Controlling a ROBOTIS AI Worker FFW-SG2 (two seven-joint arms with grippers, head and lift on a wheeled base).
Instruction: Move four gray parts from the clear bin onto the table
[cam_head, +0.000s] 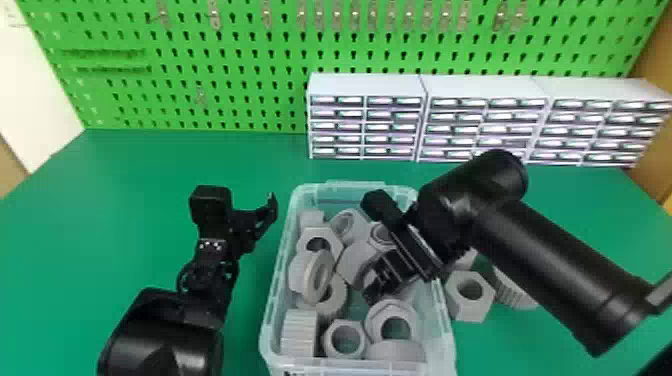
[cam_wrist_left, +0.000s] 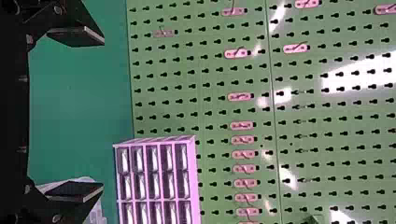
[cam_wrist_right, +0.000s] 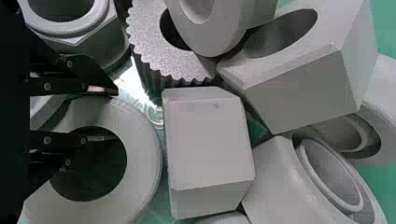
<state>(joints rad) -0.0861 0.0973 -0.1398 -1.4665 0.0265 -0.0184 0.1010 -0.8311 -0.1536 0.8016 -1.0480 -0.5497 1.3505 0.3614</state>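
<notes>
A hex nut (cam_head: 470, 311) and ribbed cylinder (cam_head: 517, 296) are out, right of the right pincer (cam_wrist_right: 116, 114), whose grip I can't tell. Probably one or two remain to move; left pincer (cam_wrist_left: 103, 114) open.

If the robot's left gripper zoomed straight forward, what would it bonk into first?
Probably the green pegboard, straight ahead past the left gripper's open fingers. It's hard to tell how low it's aimed, though, so it might scrape the green table first.
</notes>
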